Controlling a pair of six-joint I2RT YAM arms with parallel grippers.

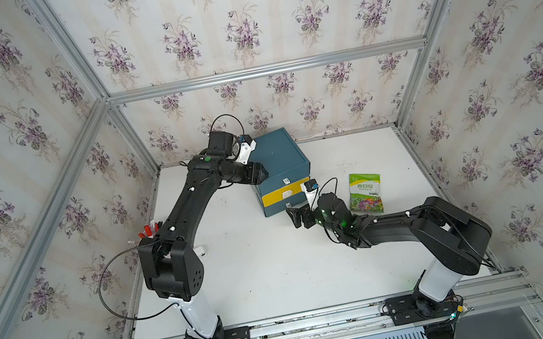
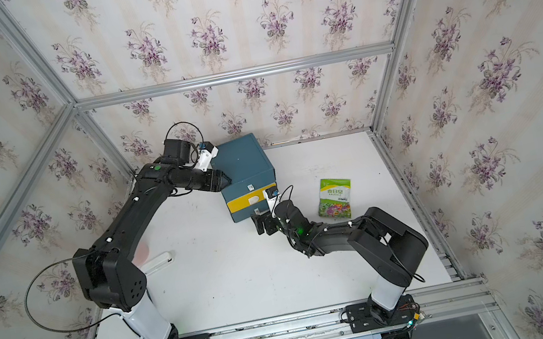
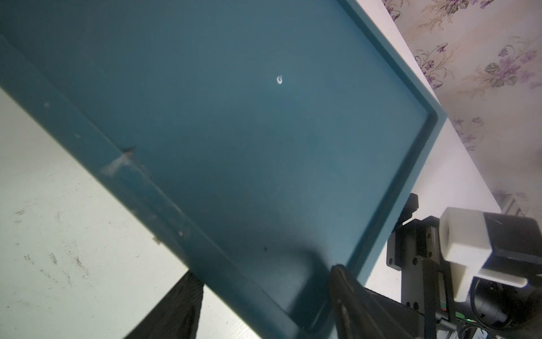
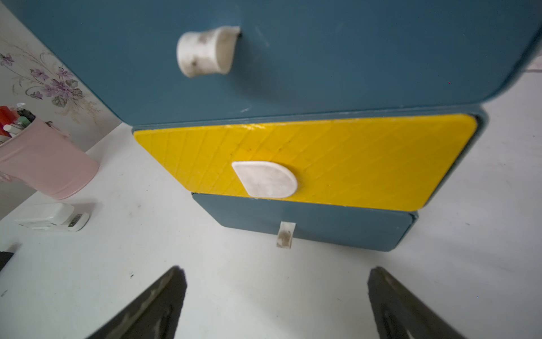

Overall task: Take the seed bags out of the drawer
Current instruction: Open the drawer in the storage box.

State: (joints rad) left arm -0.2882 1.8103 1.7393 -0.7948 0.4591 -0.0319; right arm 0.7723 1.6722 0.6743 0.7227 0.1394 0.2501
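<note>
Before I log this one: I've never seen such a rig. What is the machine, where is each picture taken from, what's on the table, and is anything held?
Two black robot arms stand at the front of the table, each ending in a two-finger gripper. Two pictures look down from overhead, nearly identical; two come from cameras on the arms' wrists. On the table: a blue drawer box, one green seed bag beside it, a pink cup of pens. The left gripper straddles the box's top corner; whether it clamps is unclear. The right gripper is open and empty, facing the yellow drawer.
</note>
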